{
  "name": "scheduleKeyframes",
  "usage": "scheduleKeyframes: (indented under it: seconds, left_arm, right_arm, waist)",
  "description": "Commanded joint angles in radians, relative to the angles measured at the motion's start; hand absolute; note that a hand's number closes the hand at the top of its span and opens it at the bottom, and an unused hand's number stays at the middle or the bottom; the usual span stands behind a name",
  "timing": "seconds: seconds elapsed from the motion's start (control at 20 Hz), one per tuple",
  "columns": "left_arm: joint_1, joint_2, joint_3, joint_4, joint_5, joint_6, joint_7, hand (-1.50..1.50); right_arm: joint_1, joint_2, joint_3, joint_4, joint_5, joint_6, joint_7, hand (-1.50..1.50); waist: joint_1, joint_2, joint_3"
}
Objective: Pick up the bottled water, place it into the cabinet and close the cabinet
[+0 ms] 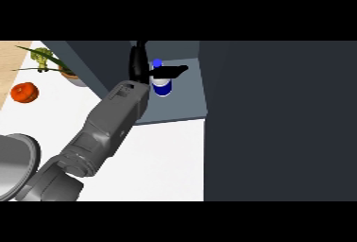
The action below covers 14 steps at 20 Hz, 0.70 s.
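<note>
The bottled water (162,88), with a blue cap, white label and blue base, stands upright on the grey floor of the cabinet (182,108). My left hand (140,66) is inside the cabinet, right against the bottle's left side. Its fingers point straight away from me. The thumb (173,71) sticks out to the right across the bottle's neck, hiding that part. The fingers are not curled round the bottle. The cabinet's dark door (279,123) stands open and fills the right side of the view. My right hand does not show.
A potted green plant (52,64) and an orange-red tomato (24,92) sit on the counter at the far left. A grey round pan or plate (14,165) lies at the lower left edge. White counter (167,160) runs in front of the cabinet.
</note>
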Motion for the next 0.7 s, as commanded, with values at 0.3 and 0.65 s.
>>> scheduleKeyframes:
  seconds: [0.3,0.65]
  left_arm:
    - [-0.019,-0.005,0.091,-0.091,0.067,-0.228,-0.121,-1.50]
    - [-0.004,-0.044,0.077,-0.117,0.054,-0.241,-0.119,-1.50]
  right_arm:
    - [0.046,-0.013,-0.013,-0.035,-0.079,0.033,0.021,-1.50]
    - [0.018,0.020,0.033,-0.098,-0.061,-0.022,0.095,-1.50]
  waist:
    - [0.040,-0.018,0.001]
    - [0.067,-0.027,0.001]
